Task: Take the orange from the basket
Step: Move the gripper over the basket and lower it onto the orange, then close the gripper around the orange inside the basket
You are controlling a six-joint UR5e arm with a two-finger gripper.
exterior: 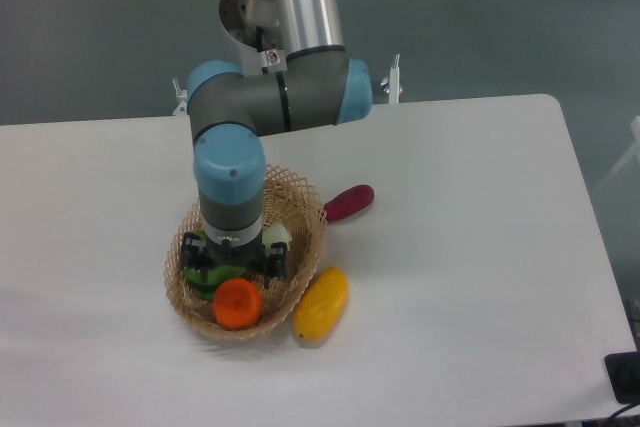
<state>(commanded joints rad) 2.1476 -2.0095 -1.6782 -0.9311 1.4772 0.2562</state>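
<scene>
A: Where is the orange (238, 304)?

B: In the basket (303, 202), at its near end, resting against the woven rim. It sits on the wicker floor, nothing gripping it.

A: And the gripper (236, 263)?

B: Pointing straight down over the middle of the basket, just behind the orange. Its two dark fingers stand apart — spread, with nothing between them that I can make out. One finger (196, 261) shows on the one side, the other on the opposite side, and the lower edge of the tool looks to be touching or almost touching the top of the orange; from this angle I cannot tell which.

A: What else is in there?

B: A green leafy vegetable (200, 273) with a pale stalk end (279, 235), mostly hidden under the gripper. Only bits of green and white show at either side.

A: Outside the basket?

B: A yellow oblong fruit (321, 303) lies on the white table (470, 247), touching the basket's near right rim. A dark purple-red piece (348, 203) lies just beside the basket's far right edge.

A: Any brand, label or writing?

B: None that can be read. The arm (270, 105) is grey with light-blue joint caps — a small tag near its base is too small to make out.
</scene>
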